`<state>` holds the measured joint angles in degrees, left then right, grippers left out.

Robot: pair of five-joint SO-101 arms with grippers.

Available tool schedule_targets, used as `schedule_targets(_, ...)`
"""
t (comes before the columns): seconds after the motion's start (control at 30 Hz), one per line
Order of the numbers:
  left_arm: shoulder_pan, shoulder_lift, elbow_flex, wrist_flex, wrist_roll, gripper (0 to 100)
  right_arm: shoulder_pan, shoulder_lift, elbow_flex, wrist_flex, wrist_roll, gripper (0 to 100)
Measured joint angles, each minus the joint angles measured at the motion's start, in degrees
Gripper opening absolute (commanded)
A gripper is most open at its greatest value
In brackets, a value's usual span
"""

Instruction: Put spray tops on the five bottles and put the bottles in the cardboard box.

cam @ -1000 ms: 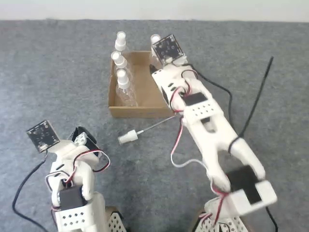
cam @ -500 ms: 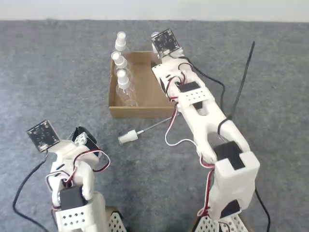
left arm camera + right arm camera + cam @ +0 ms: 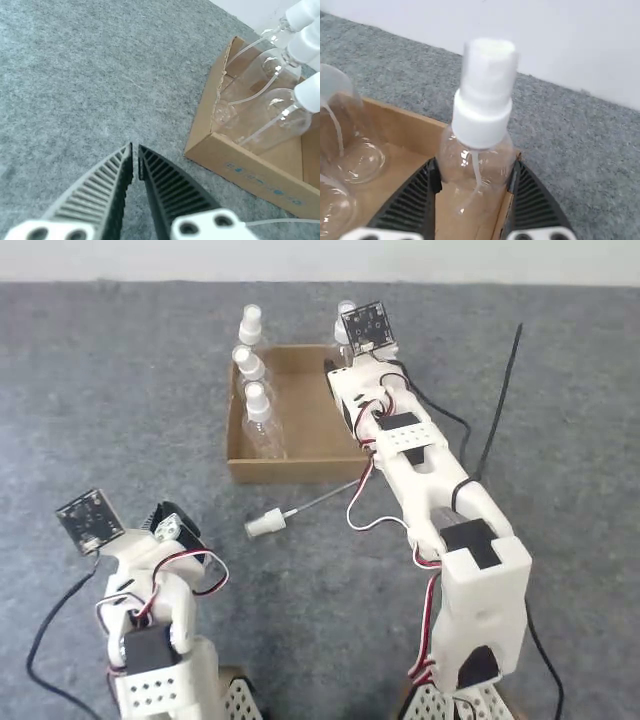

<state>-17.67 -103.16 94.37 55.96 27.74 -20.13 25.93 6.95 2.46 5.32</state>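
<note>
The right gripper is clenched around a clear plastic bottle with a white spray top, upright at the far right corner of the brown cardboard box. In the high view the arm covers that grip. Three more capped clear bottles line the box's left wall. A loose white spray top lies on the grey carpet just before the box. The left gripper, pressed together on nothing, hovers above the carpet.

Overhead view, two wrist close-ups, shared cardboard box
</note>
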Motion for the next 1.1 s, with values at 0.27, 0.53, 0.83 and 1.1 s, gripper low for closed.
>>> schedule_targets(0.27,0.0,0.0,0.0,0.0,0.0,2,0.0,0.0,0.0,0.0,-0.2,25.1)
schedule_targets(0.53,0.0,0.0,0.0,0.0,0.0,2,0.0,0.0,-0.1,0.0,-0.2,25.4)
schedule_targets(0.83,0.0,0.0,0.0,0.0,0.0,1,0.0,0.0,-0.1,0.0,-0.2,35.1)
schedule_targets(1.1,0.0,0.0,0.0,0.0,0.0,1,-0.9,0.0,0.0,0.8,-0.2,35.1)
